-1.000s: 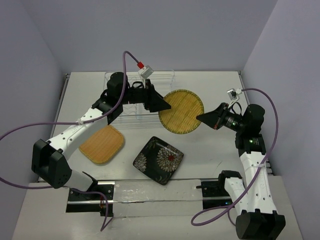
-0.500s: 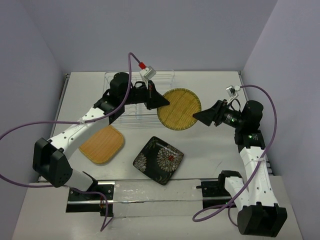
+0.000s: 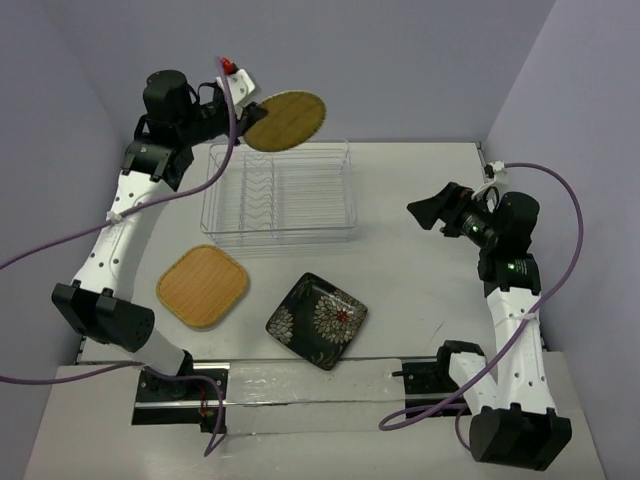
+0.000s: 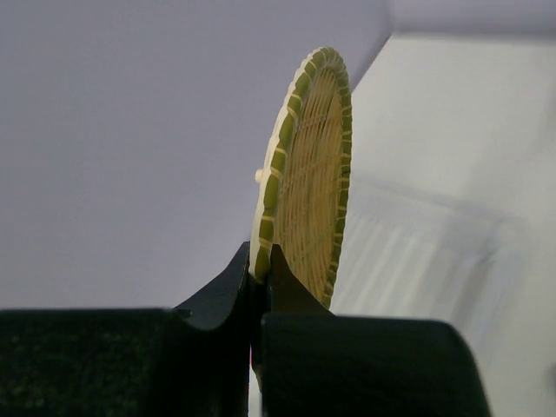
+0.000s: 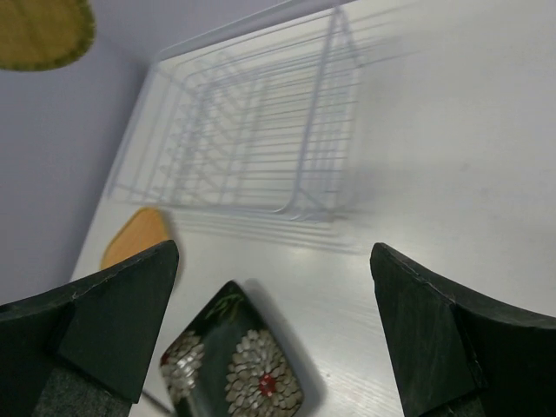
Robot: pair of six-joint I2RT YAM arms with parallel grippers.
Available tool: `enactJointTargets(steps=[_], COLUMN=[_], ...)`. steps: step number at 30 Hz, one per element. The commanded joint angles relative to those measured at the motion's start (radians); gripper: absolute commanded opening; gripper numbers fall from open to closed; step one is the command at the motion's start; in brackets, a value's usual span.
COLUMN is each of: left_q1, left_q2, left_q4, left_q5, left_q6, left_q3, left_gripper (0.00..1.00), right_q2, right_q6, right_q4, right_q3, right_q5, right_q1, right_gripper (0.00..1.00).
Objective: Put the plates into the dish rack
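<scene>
At far left the left jaws are clamped on the left rim of the yellow plate (image 3: 285,121), carrying it high in the air, above and behind the rear left part of the dish rack (image 3: 278,195). The left wrist view shows the yellow plate (image 4: 308,174) standing nearly on edge, pinched only at its thin border. The step in hand looks like bringing this plate down into a slot. It would go best with the plate kept edge-down, its face turned to run in line with a gap between the upright prongs, then lowered slowly and straight. With so small a bite on the rim, a quick swing could let the plate pivot, and the jaws had better not part until the rim rests on the wires. The bamboo plate (image 3: 203,286) lies flat on the worktop (image 3: 420,180) in front of the rack's left end, the black plate (image 3: 316,320) flat just to its right, both yet to be loaded. At right, the right jaws are spread wide and hold nothing, raised above the worktop well clear of the rack.
</scene>
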Motion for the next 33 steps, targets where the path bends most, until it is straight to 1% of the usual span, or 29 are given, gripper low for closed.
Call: enactJointTargets(steps=[1, 3, 4, 5, 6, 7, 8, 9, 10, 13, 15, 20, 23, 26, 30, 33], left_q1=[0.057, 0.084, 0.090, 0.125, 0.143, 0.164, 0.174, 0.181, 0.184, 0.188, 0.188, 0.181, 0.176, 0.170, 0.163, 0.158], left_q2=[0.074, 0.127, 0.154, 0.215, 0.247, 0.274, 0.318, 0.326, 0.341, 0.343, 0.364, 0.402, 0.418, 0.438, 0.480, 0.499], left_q4=[-0.239, -0.301, -0.317, -0.355, -0.438, -0.481, -0.508, -0.521, -0.515, -0.436, -0.405, -0.410, -0.360, -0.346, -0.310, -0.271], left_q5=[-0.055, -0.091, -0.095, -0.086, -0.057, -0.045, -0.040, -0.041, -0.048, -0.107, -0.144, -0.124, -0.137, -0.135, -0.135, -0.132], left_q6=[0.542, 0.641, 0.659, 0.689, 0.720, 0.765, 0.786, 0.801, 0.814, 0.887, 0.940, 1.032, 1.046, 1.070, 1.070, 1.053], left_q3=[0.072, 0.114, 0.141, 0.191, 0.267, 0.312, 0.345, 0.366, 0.370, 0.299, 0.280, 0.265, 0.244, 0.228, 0.222, 0.220], left_gripper=[0.00, 0.00, 0.00, 0.00, 0.00, 0.00, 0.00, 0.00, 0.00, 0.00, 0.00, 0.00, 0.00, 0.00, 0.00, 0.00], right_q2=[0.029, 0.056, 0.066, 0.082, 0.097, 0.103, 0.107, 0.111, 0.114, 0.115, 0.121, 0.160, 0.178, 0.186, 0.191, 0.197], right_q6=[-0.081, -0.083, -0.082, -0.081, -0.076, -0.074, -0.070, -0.066, -0.065, -0.052, -0.050, -0.040, -0.034, -0.029, -0.026, -0.017], right_q4=[-0.108, -0.132, -0.142, -0.159, -0.165, -0.168, -0.171, -0.172, -0.173, -0.176, -0.184, -0.216, -0.227, -0.235, -0.247, -0.249], right_q3=[0.077, 0.104, 0.115, 0.131, 0.146, 0.152, 0.155, 0.158, 0.159, 0.162, 0.170, 0.211, 0.223, 0.225, 0.217, 0.214], right_q5=[0.254, 0.258, 0.256, 0.254, 0.258, 0.263, 0.266, 0.266, 0.265, 0.274, 0.281, 0.293, 0.285, 0.288, 0.328, 0.329], right_q1=[-0.005, -0.005, -0.005, -0.005, -0.005, -0.005, -0.005, -0.005, -0.005, -0.005, -0.005, -0.005, -0.005, -0.006, -0.006, -0.005], right_gripper=[0.99, 0.99, 0.98, 0.98, 0.98, 0.98, 0.98, 0.98, 0.98, 0.98, 0.98, 0.98, 0.98, 0.97, 0.97, 0.97])
